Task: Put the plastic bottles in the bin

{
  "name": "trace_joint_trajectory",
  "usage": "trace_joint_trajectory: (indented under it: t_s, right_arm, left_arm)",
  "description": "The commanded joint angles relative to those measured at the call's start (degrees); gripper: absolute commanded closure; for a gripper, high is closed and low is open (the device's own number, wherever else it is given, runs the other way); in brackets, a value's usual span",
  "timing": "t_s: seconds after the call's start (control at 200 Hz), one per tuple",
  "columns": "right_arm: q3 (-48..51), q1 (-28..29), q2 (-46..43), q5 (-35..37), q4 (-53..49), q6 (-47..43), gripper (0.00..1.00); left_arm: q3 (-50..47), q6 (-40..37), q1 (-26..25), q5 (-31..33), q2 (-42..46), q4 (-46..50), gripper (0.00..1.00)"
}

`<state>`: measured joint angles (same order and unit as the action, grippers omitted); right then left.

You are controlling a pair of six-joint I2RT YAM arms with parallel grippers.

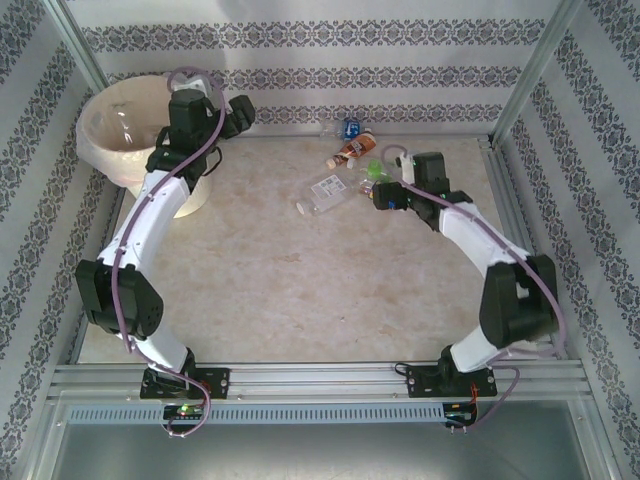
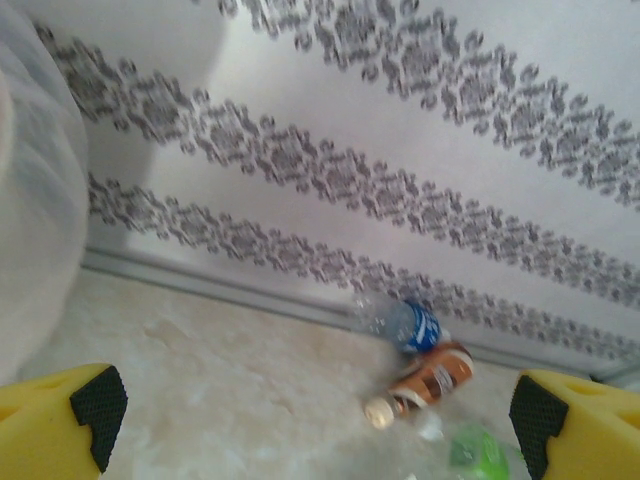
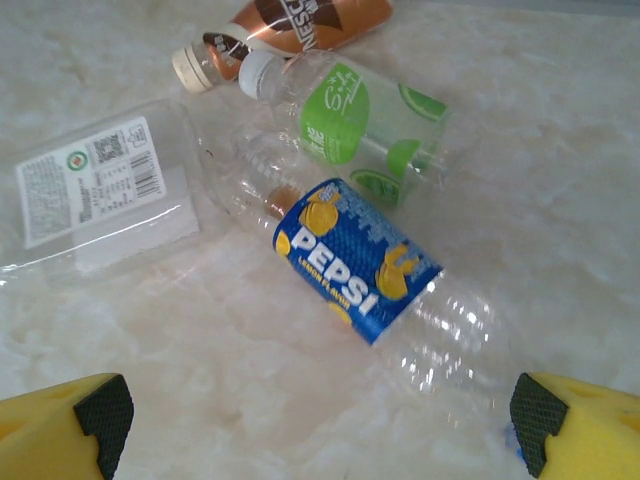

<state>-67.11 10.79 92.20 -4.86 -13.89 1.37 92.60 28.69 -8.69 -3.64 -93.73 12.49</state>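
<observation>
Pepsi bottle (image 3: 360,265): on its side on the counter (image 1: 260,270), toward the far edge and right of middle, clear with a blue label round the waist. Looks empty, so probably very light, thin-walled and springy. Slick too, and likely to roll or squirt out under a hard pinch. Best taken across the labelled middle, where the body is widest and straight, not at the tapering neck.

Close against its neck end, seemingly touching, a green-labelled bottle (image 3: 370,135). Beyond that, a brown-labelled bottle (image 3: 290,25). Off to one side, a clear bottle with a white label (image 3: 100,190).

Right gripper (image 3: 320,440) poised over the Pepsi bottle, fingers spread wide to either side, holding nothing. Left gripper (image 2: 320,430) also spread and empty, near the bin (image 1: 100,105) in the far left corner.
</observation>
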Motion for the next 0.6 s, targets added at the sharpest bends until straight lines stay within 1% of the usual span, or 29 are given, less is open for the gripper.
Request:
trace_joint_trajectory:
  t_s: [0.0,0.1,0.175,0.25,0.41,0.52,0.6]
  right_arm:
    - [-7.4,0.1,5.9,1.3,-8.7,-11.1,0.03]
    - [-14.8,1.0,12.3,6.8,-14.4,-17.8,0.03]
    - [-20.3,0.8,16.5,8.9,-19.8,-20.6,0.03]
    - [-23.5,0.1,19.5,9.0,-24.0,-22.9,0.03]
    - [-26.0,-2.1,23.4,6.8,-28.7,-27.5,0.03]
    - [-28.2,-2.9,26.0,5.8,-32.8,-29.9,0.03]
    - [-28.9,-3.5,27.3,6.3,-33.7,-30.0,0.03]
  left_arm:
    - [-2.7,3.3,-0.6,-4.4,2.9,-0.9,0.00]
    - [-6.0,4.2,-0.6,-5.5,4.7,-1.2,0.00]
    - [-7.7,4.4,-0.6,-6.0,5.5,-0.9,0.00]
    - [-8.8,4.2,-0.6,-5.1,6.3,0.0,0.00]
    - [-10.2,3.8,-0.6,-3.1,7.4,1.1,0.00]
    - [-12.3,5.4,-0.6,-3.8,7.9,-0.1,0.00]
    - [-13.6,6.3,-0.6,-4.3,8.0,-1.0,0.00]
